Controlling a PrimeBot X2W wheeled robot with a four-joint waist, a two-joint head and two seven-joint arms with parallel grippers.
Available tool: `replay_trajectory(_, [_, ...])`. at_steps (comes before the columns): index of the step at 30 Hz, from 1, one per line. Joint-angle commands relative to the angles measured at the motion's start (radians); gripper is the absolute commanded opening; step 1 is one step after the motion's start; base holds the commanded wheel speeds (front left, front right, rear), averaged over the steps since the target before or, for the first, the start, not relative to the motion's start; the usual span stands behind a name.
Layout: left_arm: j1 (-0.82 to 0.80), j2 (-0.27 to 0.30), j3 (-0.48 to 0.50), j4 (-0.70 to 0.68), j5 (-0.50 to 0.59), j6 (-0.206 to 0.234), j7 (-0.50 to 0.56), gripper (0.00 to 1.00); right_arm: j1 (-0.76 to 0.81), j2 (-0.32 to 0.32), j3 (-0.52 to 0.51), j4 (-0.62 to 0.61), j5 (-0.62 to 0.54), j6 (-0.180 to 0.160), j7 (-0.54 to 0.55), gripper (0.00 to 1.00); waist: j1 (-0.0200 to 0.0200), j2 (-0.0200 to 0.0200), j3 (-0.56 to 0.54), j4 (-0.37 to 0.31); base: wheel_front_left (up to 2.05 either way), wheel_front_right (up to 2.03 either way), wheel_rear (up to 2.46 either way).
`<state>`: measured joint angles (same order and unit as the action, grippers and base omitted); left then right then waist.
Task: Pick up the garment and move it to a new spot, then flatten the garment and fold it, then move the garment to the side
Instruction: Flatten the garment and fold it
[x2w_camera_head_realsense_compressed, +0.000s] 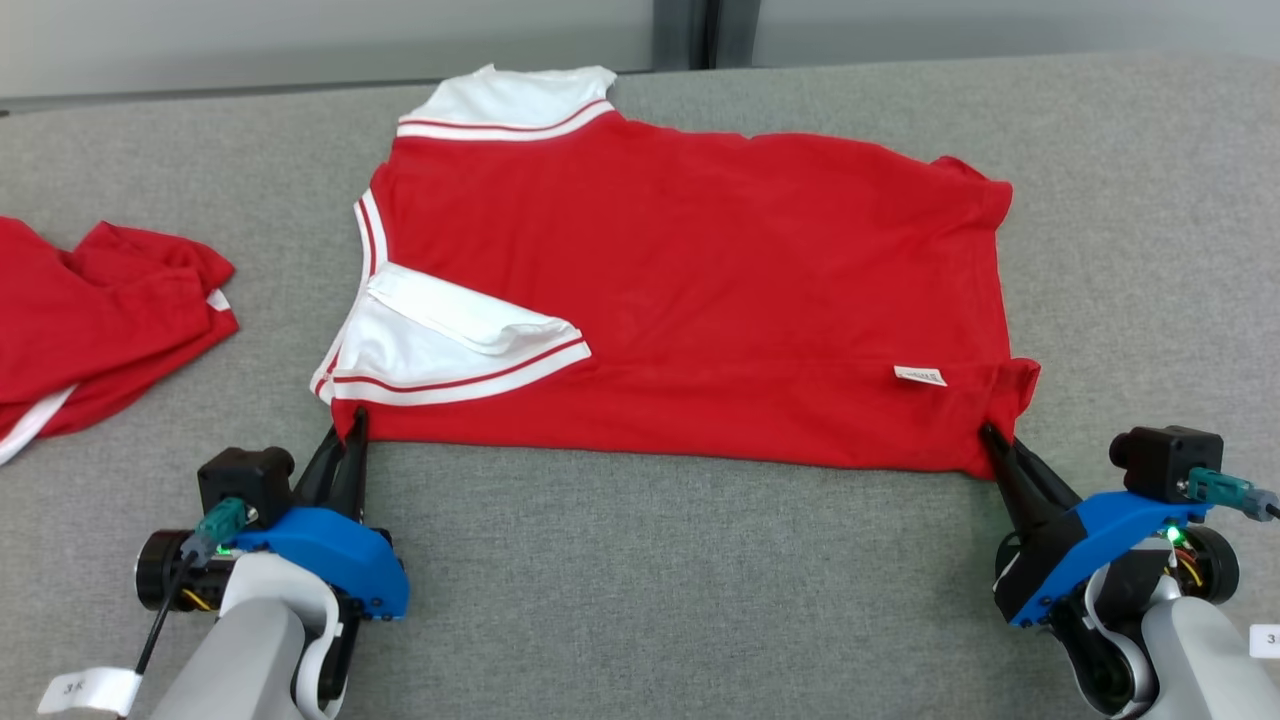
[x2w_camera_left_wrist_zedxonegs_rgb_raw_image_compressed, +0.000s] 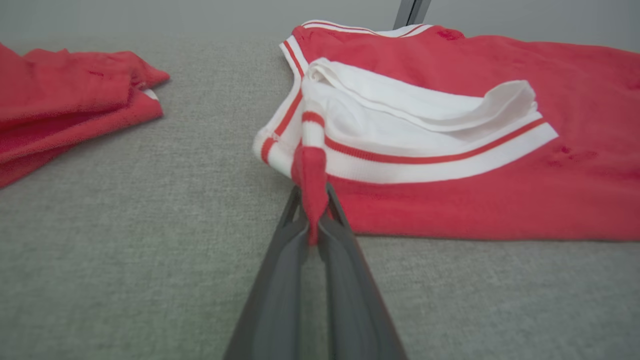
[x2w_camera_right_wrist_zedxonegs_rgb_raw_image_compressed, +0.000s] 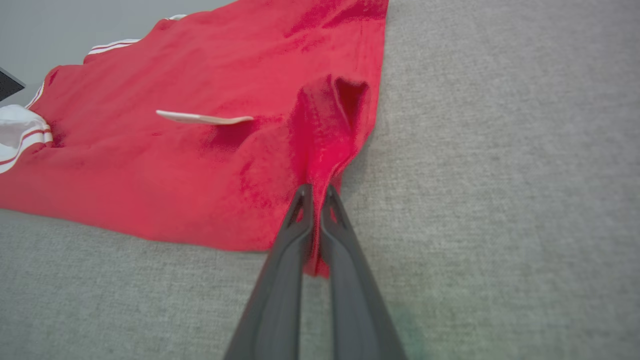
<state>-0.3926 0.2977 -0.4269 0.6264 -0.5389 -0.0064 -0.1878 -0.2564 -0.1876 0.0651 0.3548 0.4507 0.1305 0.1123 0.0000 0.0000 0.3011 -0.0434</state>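
The garment (x2w_camera_head_realsense_compressed: 690, 290) is a red shirt with white, red-striped sleeves, spread flat on the grey table with a small white label near its right end. My left gripper (x2w_camera_head_realsense_compressed: 355, 422) is shut on its near left corner, just below the folded white sleeve (x2w_camera_left_wrist_zedxonegs_rgb_raw_image_compressed: 415, 135). A pinch of red cloth stands between the left gripper (x2w_camera_left_wrist_zedxonegs_rgb_raw_image_compressed: 314, 192) fingers. My right gripper (x2w_camera_head_realsense_compressed: 988, 432) is shut on the near right corner, where the cloth bunches up. The right wrist view has red fabric (x2w_camera_right_wrist_zedxonegs_rgb_raw_image_compressed: 200, 165) gripped in my right gripper (x2w_camera_right_wrist_zedxonegs_rgb_raw_image_compressed: 316, 192).
A second red garment (x2w_camera_head_realsense_compressed: 90, 320) lies crumpled at the table's left edge, also in the left wrist view as a red garment (x2w_camera_left_wrist_zedxonegs_rgb_raw_image_compressed: 65, 105). The grey table (x2w_camera_head_realsense_compressed: 650, 580) runs bare in front of the shirt. A wall rises behind the far edge.
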Motion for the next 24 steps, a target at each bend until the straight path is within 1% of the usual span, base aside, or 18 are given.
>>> replay_trajectory(1, [0.015, -0.002, 0.008, -0.010, -0.005, 0.010, -0.015, 0.00, 0.008, -0.006, 0.003, 0.000, 0.010, 0.001, -0.011, 0.00, 0.0000, 0.0000, -0.016, -0.003, 0.00, 0.00, 0.00])
replay_trajectory(6, [0.083, -0.014, 0.016, -0.081, -0.012, 0.035, -0.046, 0.00, 0.055, -0.017, -0.001, -0.023, 0.033, 0.001, -0.023, 0.00, 0.0000, 0.0000, -0.064, 0.004, 0.00, 0.00, 0.00])
replay_trajectory(13, [0.253, -0.022, 0.024, -0.236, -0.025, 0.095, -0.061, 0.00, 0.190, -0.023, -0.035, -0.107, 0.048, 0.001, -0.006, 0.00, 0.0000, 0.0000, -0.131, 0.023, 0.00, 0.00, 0.00])
replay_trajectory(19, [0.406, -0.005, 0.024, -0.366, -0.035, 0.146, -0.053, 0.00, 0.314, -0.007, -0.066, -0.210, 0.040, 0.001, 0.050, 0.00, 0.0000, 0.0000, -0.167, 0.034, 0.00, 0.00, 0.00])
replay_trajectory(22, [0.465, 0.005, 0.027, -0.423, -0.040, 0.175, -0.037, 0.00, 0.367, 0.004, -0.080, -0.258, 0.032, 0.000, 0.082, 0.00, 0.0000, 0.0000, -0.180, 0.041, 0.00, 0.00, 0.00])
replay_trajectory(24, [0.492, 0.008, 0.024, -0.455, -0.039, 0.185, -0.030, 0.00, 0.397, 0.014, -0.089, -0.284, 0.029, 0.001, 0.099, 0.00, 0.0000, 0.0000, -0.185, 0.047, 0.00, 0.00, 0.00])
